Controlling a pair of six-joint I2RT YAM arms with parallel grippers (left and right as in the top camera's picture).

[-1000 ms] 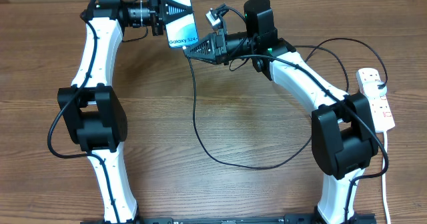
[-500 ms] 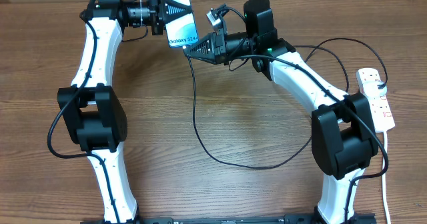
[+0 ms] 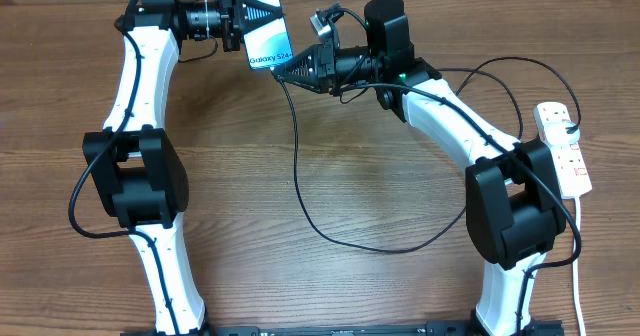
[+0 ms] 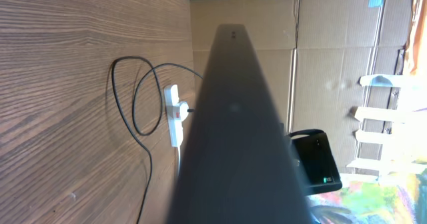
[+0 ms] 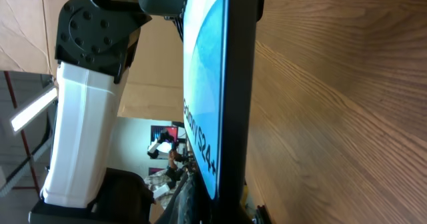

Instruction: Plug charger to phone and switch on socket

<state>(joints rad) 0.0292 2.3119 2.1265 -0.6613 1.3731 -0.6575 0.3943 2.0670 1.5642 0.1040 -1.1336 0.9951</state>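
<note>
left gripper [image 3: 238, 21] clamps slim blue-screen phone [image 3: 262, 16] aloft | right gripper [image 3: 283, 72] pinches thin black charger cable [image 3: 297, 176] tip beside it | white socket strip [image 3: 566, 148] far right | risk: misaligned tip skids off port

Overhead looks straight down on the table [image 3: 330, 176]; both wrist views press close against the phone [image 3: 270, 46].

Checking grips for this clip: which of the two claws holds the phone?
The left claw, clamped on the phone; the right claw instead pinches the charger end at the phone's lower edge.
</note>
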